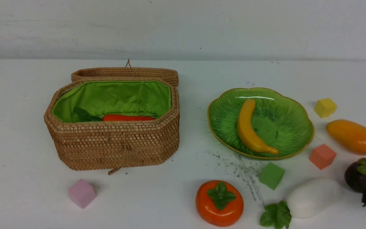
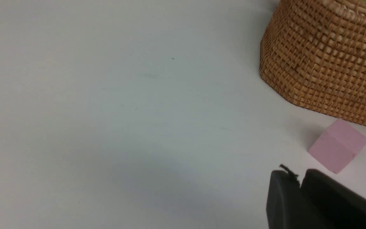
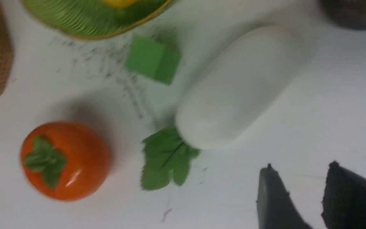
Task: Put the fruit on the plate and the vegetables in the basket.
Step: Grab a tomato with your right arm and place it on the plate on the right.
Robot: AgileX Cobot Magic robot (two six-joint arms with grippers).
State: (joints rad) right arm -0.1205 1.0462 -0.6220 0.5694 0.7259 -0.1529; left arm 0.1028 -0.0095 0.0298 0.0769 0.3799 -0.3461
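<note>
Right wrist view: the right gripper (image 3: pixel 301 167) is hovering half-open, empty, beside the radish (image 3: pixel 240 89), probably needing wider fingers across its middle; the left gripper (image 2: pixel 298 178) is resting closed.

Prob. lab setup: bare white table (image 1: pixel 27 143), plain white wall (image 1: pixel 183 28) behind.

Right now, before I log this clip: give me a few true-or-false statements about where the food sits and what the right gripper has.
The banana lies on the plate. True.
The persimmon is on the plate. False: it sits on the table, nearer the robot than the plate.
The basket is closed. False: its lid is folded back.
The radish lies outside the basket. True.
The right gripper holds the radish. False: its jaws stand apart, empty.
</note>
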